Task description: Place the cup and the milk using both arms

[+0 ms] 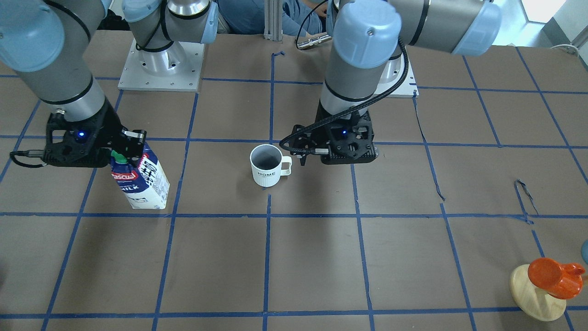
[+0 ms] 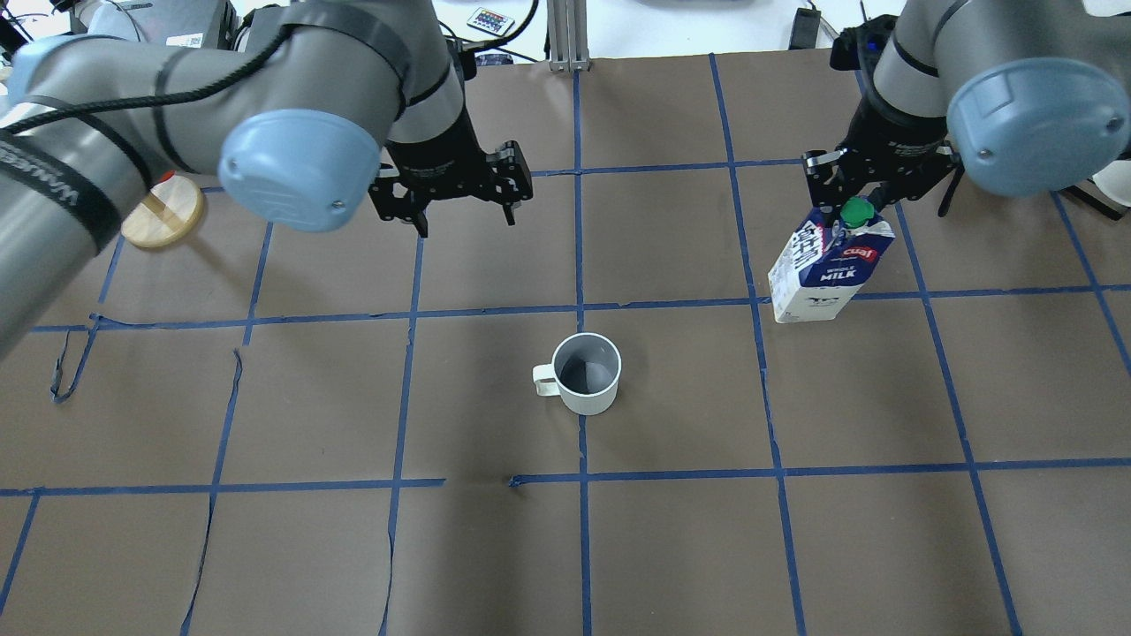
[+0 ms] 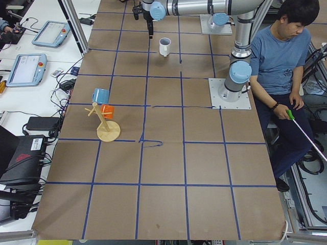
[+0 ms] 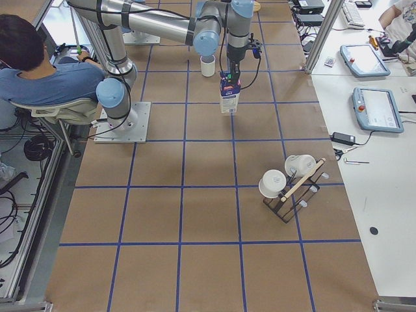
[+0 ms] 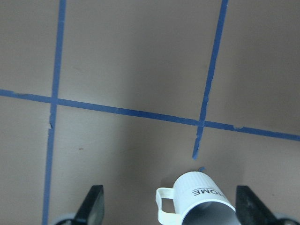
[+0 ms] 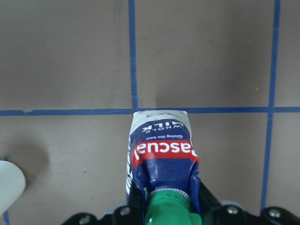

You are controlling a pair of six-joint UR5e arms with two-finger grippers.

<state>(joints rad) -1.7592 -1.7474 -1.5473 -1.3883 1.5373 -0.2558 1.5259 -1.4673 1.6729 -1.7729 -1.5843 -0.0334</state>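
The white ribbed cup (image 2: 585,375) stands upright near the table's middle, its handle toward my left arm; it also shows in the front view (image 1: 266,166). My left gripper (image 2: 466,225) is open and empty, raised above the table just beyond the cup. In the left wrist view the cup (image 5: 201,199) sits low between the spread fingers (image 5: 93,206). My right gripper (image 2: 848,208) is shut on the gable top of the milk carton (image 2: 826,274), beside its green cap. The carton (image 1: 142,181) hangs upright well above the table.
A round wooden stand with an orange cup (image 1: 549,280) sits at the table's left end, with a blue cup (image 3: 100,95) on it. A rack with white mugs (image 4: 289,182) stands at the right end. A seated person (image 3: 278,56) is behind my bases.
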